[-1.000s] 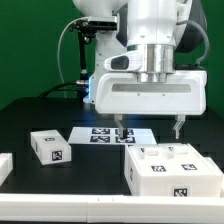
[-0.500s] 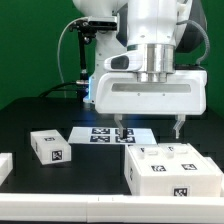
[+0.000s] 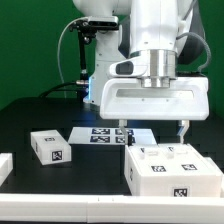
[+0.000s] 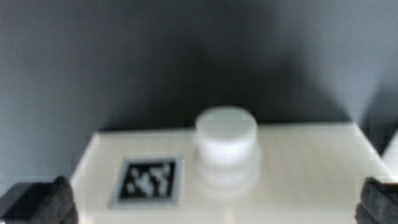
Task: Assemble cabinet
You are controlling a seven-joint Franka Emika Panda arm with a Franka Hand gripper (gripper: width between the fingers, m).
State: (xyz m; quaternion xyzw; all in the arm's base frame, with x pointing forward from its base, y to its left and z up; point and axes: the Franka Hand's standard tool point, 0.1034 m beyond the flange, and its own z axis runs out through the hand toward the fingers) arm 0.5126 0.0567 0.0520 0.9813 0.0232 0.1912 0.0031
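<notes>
**Over the rear edge of the cabinet, spread wide and empty**

Over the cabinet's rear edge: the gripper (image 3: 152,131), tilted a little off straight down, jaws as far apart as can be, clasping nothing. One fingertip low by the cabinet's rear left corner, no telling whether in contact. The other by that same edge, farther right.

Just in front of the marker board's end toward the exterior view's right, nearer the camera: the cabinet (image 3: 175,172), a big white box flat on the table, with square black-and-white tags on its top and front face. No telling whether its rear corner touches the marker board.

Off the marker board's other end, also nearer the camera: a small white block (image 3: 50,147), tagged, well apart from the cabinet. Farther out the same way: part of another white piece (image 3: 4,166), cut off by the picture's edge.

In the wrist view: the cabinet (image 4: 302,165) under the open gripper, with a tag (image 4: 151,178) on its top and a round white stub (image 4: 226,145) standing just beside that tag. All blurred, no finer detail to give. Dark fingers (image 4: 36,200) out at either side of the white top, holding nothing.
</notes>
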